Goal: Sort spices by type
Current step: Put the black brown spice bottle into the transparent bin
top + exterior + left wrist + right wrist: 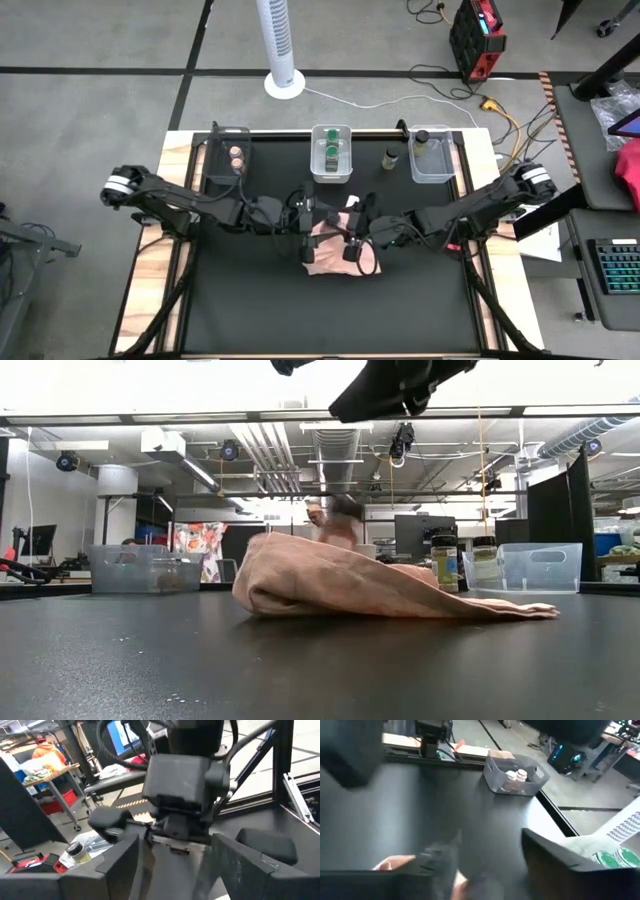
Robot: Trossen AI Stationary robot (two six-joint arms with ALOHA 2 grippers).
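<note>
Both grippers hang level and face each other above a crumpled pink cloth [340,258] [350,585] at mid-table. My left gripper [316,224] [182,870] is open, its fingers either side of the other hand. My right gripper [352,234] [495,865] is open too, with bare tabletop between its fingers. Neither has a jar that I can see. Tan-lidded jars [236,157] [516,775] stand in the far left bin, green-lidded ones [332,152] in the middle bin, and a dark-lidded one [422,138] in the right bin. One dark-lidded jar [390,157] [444,565] stands on the table between those last two bins.
The three clear bins [228,172] [345,175] [445,172] line the table's far edge. A blurred small thing [340,520] shows just over the cloth's ridge; what it is, I cannot tell. Bare black tabletop [330,315] stretches toward the near edge.
</note>
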